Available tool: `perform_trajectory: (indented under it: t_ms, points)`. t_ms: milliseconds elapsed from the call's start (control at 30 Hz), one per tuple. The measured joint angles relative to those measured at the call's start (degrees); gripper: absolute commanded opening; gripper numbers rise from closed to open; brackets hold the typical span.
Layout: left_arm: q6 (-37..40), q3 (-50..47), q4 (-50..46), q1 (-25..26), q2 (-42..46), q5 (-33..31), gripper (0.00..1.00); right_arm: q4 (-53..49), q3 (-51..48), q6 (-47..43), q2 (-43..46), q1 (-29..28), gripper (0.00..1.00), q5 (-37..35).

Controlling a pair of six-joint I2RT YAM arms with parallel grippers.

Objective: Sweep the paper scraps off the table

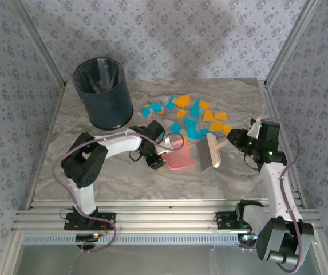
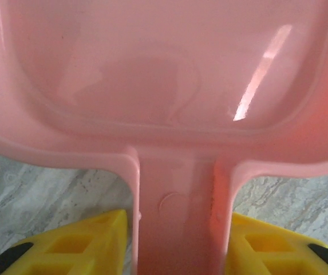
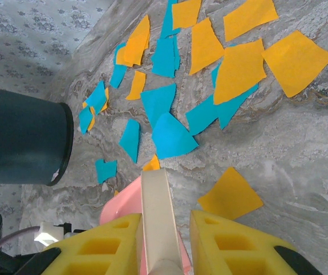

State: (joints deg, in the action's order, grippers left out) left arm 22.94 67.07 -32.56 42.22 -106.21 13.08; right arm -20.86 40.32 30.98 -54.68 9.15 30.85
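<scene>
"Two containers are in sight. What's in them?"

"The dark round bin [image 1: 109,106] with a clear liner stands at the far left of the grey-beige marble-patterned surface [image 1: 123,179]. I cannot tell what is inside it. The pink plastic dustpan [image 1: 180,158] [image 2: 164,74] lies near the middle, its basin bare and glossy in the left wrist view."

"Who holds what?"

"The left gripper [image 1: 155,157] [image 2: 178,240] has its jaws closing around the dustpan's handle. The right gripper [image 1: 241,139] [image 3: 164,240] has its jaws closed on the beige handle of the grey-bristled brush [image 1: 209,152] [image 3: 157,200], which sits just right of the pan."

"And the task's things?"

"The small teal and orange paper scraps [image 1: 192,129] [image 3: 169,136] lie flat on the far middle of the surface. They form a loose patch whose long axis runs left to right, from beside the bin toward the right arm. The nearest ones lie just beyond the pan and brush."

"Room to move?"

"Bare surface lies along the near side and to the left. The aluminium-framed right edge is close to the right arm. The pan's handle points left, and the brush's handle points far-right."
</scene>
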Motion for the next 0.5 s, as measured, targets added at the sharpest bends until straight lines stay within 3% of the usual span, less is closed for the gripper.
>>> perform_trajectory:
  t_ms: [233,500]
  points:
    - [0.6,0.2,-0.7,0.2,0.0,0.1,0.14,0.0,0.0,0.0,0.0,0.0,0.0,0.0]
    - [0.7,0.5,-4.5,0.2,1.5,0.0,0.08,0.0,0.0,0.0,0.0,0.0,0.0,0.0]
